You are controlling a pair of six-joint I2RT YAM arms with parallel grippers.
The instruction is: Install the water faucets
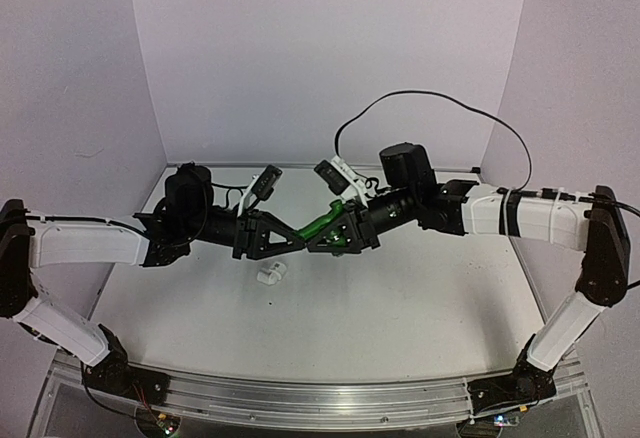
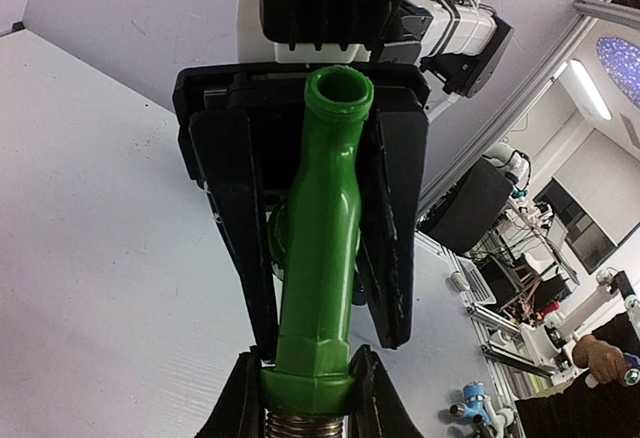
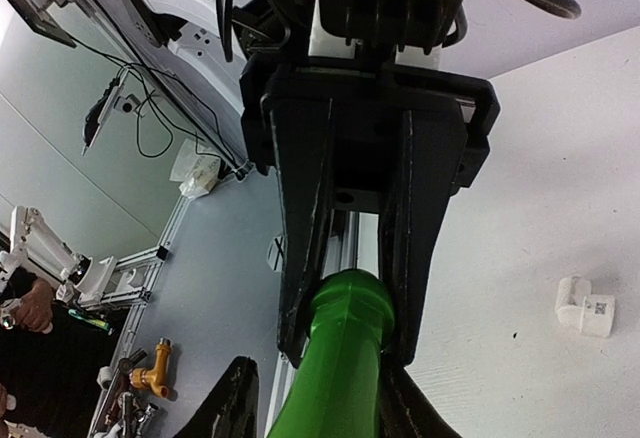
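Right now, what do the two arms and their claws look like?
The left arm and right arm have white shells and black joints. The left claw and right claw are black, each with two flat tapering fingers. A thin black cable arches above the right arm.

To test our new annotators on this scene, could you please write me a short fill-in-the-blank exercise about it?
1. The green tap is gripped in mid-air by ____ gripper only, the left gripper.
2. The white fitting is not held: it lies on the ____.
3. The right gripper's jaws stand open: only the left is ____ on the tap.
Missing words: one; table; shut.
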